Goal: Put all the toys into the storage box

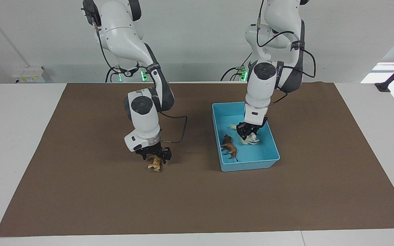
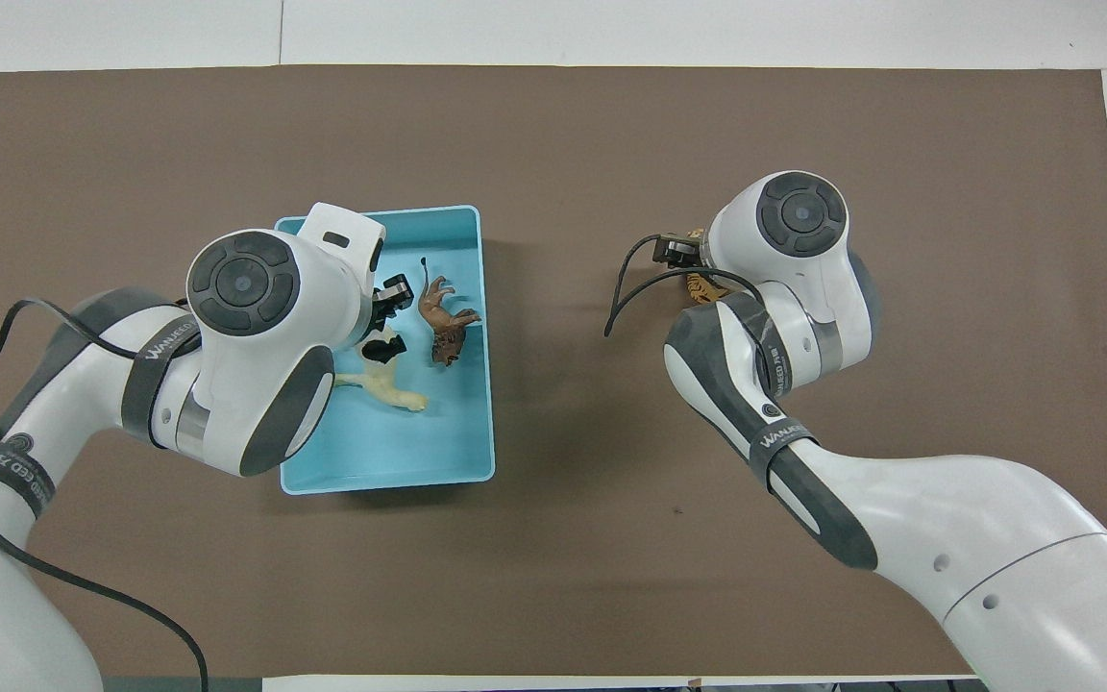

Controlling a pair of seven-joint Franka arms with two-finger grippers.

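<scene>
The light blue storage box (image 1: 249, 166) (image 2: 390, 478) lies mid-table. In it lie the brown lion (image 1: 229, 146) (image 2: 443, 323) and the cream-white polar bear, the bear partly covered by my left gripper. My left gripper (image 1: 250, 132) (image 2: 386, 322) is above the box, shut on the black-and-white panda (image 1: 252, 137) (image 2: 381, 345), just over the polar bear. My right gripper (image 1: 155, 156) (image 2: 689, 261) is open, its fingers straddling the orange tiger (image 1: 155, 166) (image 2: 704, 285), which stands on the mat toward the right arm's end.
A brown mat (image 1: 80, 191) covers most of the white table. The right arm's black cable (image 1: 180, 135) loops between the tiger and the box.
</scene>
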